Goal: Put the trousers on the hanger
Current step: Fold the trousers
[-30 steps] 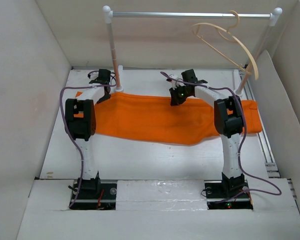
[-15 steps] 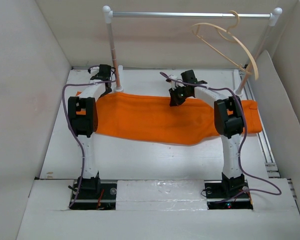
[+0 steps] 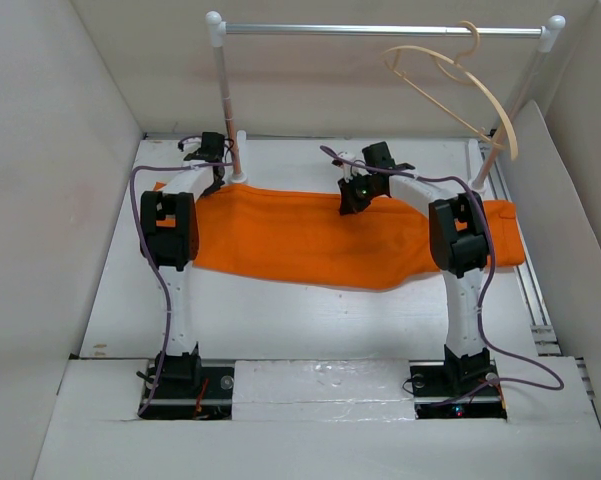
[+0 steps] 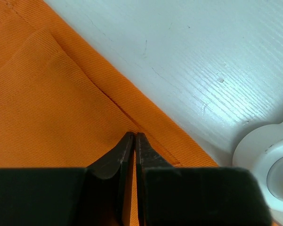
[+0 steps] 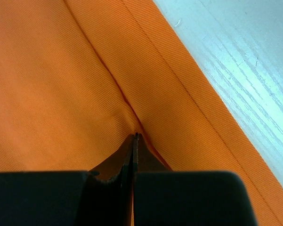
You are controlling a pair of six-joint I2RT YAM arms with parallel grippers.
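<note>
The orange trousers [image 3: 310, 240] lie flat across the table from left to right. My left gripper [image 3: 216, 180] is down on their back left edge, next to the rail's left post. In the left wrist view it [image 4: 134, 136] is shut, its tips pinching a crease of the fabric [image 4: 47, 108]. My right gripper [image 3: 350, 203] is down on the back edge near the middle. In the right wrist view it [image 5: 134, 136] is shut on a small pucker of the cloth [image 5: 61, 94]. The beige wooden hanger [image 3: 458, 68] hangs tilted on the rail at the back right.
A silver rail [image 3: 380, 30] on two white posts spans the back of the table. The left post's round base [image 4: 273, 169] stands right beside my left gripper. White walls close in the table on the left, right and back.
My left arm has shifted a little to the right and toward the back, staying on the trousers' left edge. The right arm and the hanger have not visibly moved.
</note>
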